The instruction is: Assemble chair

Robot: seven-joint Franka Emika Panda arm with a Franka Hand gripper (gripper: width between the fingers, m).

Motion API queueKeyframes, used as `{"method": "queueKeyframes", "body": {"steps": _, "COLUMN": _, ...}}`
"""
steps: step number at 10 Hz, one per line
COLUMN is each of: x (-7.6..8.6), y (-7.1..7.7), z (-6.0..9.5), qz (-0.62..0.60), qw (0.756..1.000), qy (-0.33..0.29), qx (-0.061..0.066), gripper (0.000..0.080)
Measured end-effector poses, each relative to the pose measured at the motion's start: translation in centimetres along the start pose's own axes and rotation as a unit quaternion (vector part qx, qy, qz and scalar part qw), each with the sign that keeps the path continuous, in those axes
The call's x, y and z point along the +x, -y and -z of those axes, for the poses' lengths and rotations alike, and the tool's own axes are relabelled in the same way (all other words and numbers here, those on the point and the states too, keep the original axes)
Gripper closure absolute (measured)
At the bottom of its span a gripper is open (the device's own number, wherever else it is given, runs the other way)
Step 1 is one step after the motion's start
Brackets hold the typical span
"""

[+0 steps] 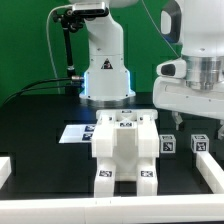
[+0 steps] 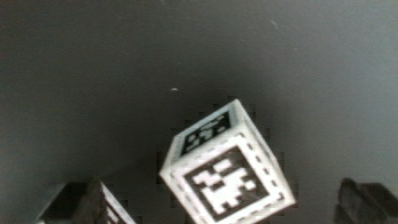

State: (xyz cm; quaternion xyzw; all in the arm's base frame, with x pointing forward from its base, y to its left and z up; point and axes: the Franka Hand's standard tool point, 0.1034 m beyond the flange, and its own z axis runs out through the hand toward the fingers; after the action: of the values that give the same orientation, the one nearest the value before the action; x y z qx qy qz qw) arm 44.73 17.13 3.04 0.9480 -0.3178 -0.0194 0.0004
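While the gripper [image 2: 231, 208] hangs with its fingers spread and grasping nothing, a small white chair part [image 2: 222, 165] bearing black-and-white marker tags lies on the black table [image 2: 107, 70] beneath it. In the exterior view's middle stands the larger tagged chair assembly [image 1: 125, 150], and the marker board [image 1: 74, 132] lies behind it.
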Motion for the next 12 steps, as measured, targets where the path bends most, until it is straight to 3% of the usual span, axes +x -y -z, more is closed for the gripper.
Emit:
{"method": "queueKeyframes", "body": {"steps": 3, "x": 0.0, "y": 0.2, "z": -1.3, "qz": 0.003, "qw": 1.0, "qy": -0.001, "qx": -0.007, "gripper": 0.015}}
{"method": "queueKeyframes", "body": {"steps": 6, "x": 0.0, "y": 0.2, "z": -1.4, "qz": 0.004, "qw": 1.0, "qy": -0.001, "qx": -0.008, "gripper": 0.0176}}
{"method": "queueKeyframes", "body": {"steps": 8, "x": 0.0, "y": 0.2, "z": -1.4, "qz": 0.004, "qw": 1.0, "qy": -0.001, "qx": -0.007, "gripper": 0.052}}
{"method": "queueKeyframes", "body": {"steps": 12, "x": 0.0, "y": 0.2, "z": -1.4, "qz": 0.004, "qw": 1.0, "qy": -0.001, "qx": -0.008, "gripper": 0.0517}}
